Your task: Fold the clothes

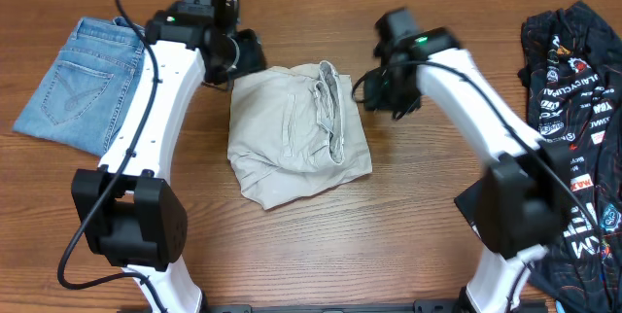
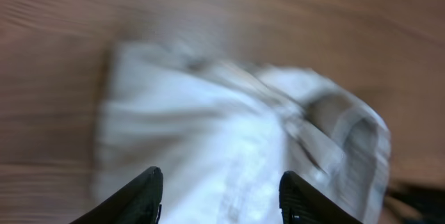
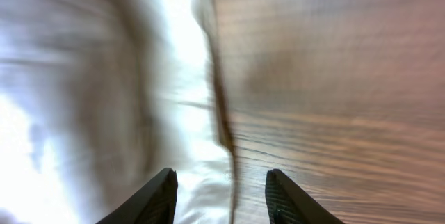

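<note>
**Both jaws spread, nothing pinched, over the beige shorts**

The jaws of the left gripper [image 2: 221, 179] stand apart with nothing between them. The jaws of the right gripper [image 3: 221, 177] stand apart too and hold nothing. Both wrist pictures are blurry.

The left arm [image 1: 160, 89] comes up from the near edge of the table [image 1: 389, 226]. It goes far back, then bends over to the right. Its gripper sits at the far left corner of the beige shorts [image 1: 292, 138] and looks down at them.

The right arm [image 1: 476, 109] leans back and to the left. Its gripper is just beside the far right side of the beige shorts. In its wrist view the edge of the cloth runs between the two fingers.

The beige shorts lie in a folded bundle in the middle of the table, between the two arms. The bundle is a bit longer from far to near and a little tilted. The waistband [image 1: 332, 109] runs down its right side.

The blue denim shorts [image 1: 78, 85] lie flat, well to the left of the beige shorts. The black jersey [image 1: 573, 109] with printed logos lies well to the right.
</note>
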You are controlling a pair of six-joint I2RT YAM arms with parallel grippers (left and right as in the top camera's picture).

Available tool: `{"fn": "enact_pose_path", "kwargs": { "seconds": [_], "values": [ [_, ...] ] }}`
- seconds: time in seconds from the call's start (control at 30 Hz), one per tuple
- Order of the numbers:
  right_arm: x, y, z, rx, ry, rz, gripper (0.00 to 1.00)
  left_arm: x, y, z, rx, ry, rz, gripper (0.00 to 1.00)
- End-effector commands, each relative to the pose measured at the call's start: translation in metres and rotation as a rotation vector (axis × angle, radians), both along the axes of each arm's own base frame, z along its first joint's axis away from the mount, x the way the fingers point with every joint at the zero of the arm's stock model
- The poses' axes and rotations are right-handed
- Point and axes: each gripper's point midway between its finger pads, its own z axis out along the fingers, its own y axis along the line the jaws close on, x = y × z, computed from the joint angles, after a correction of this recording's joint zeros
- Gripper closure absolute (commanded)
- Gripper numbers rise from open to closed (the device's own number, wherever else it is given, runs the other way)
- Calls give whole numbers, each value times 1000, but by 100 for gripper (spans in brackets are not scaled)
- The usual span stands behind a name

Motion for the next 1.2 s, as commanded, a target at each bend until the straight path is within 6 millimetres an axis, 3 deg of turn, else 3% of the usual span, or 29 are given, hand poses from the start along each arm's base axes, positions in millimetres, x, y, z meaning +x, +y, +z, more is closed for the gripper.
{"fn": "enact_pose_path", "kwargs": {
  "seconds": [0.0,0.1,0.23,0.43,0.53,0.7,0.9,0.97,1.07,1.17],
  "values": [
    [-6,32,96,185,-216,183,56,21,25,-11,123,-42,44,39],
    [-25,60,106,294,-198,302,56,31,24,-30,121,-33,44,39],
    [-49,90,97,397,-143,436,56,31,24,-60,132,32,39,39],
    [-66,110,60,436,-22,482,56,17,26,-102,153,165,31,39],
    [-72,113,36,459,52,487,56,11,27,-109,159,200,29,40],
    [-78,100,-27,356,191,444,56,-10,30,-115,175,288,23,39],
    [-69,41,-102,63,300,349,55,-54,38,-118,214,467,8,40],
    [-64,27,-113,16,310,315,56,-62,39,-118,221,498,6,41],
    [-59,16,-120,11,318,288,69,-65,39,-118,222,511,5,43],
    [-52,4,-124,-31,302,266,72,-66,36,-118,216,513,-2,56]
  ]
}}
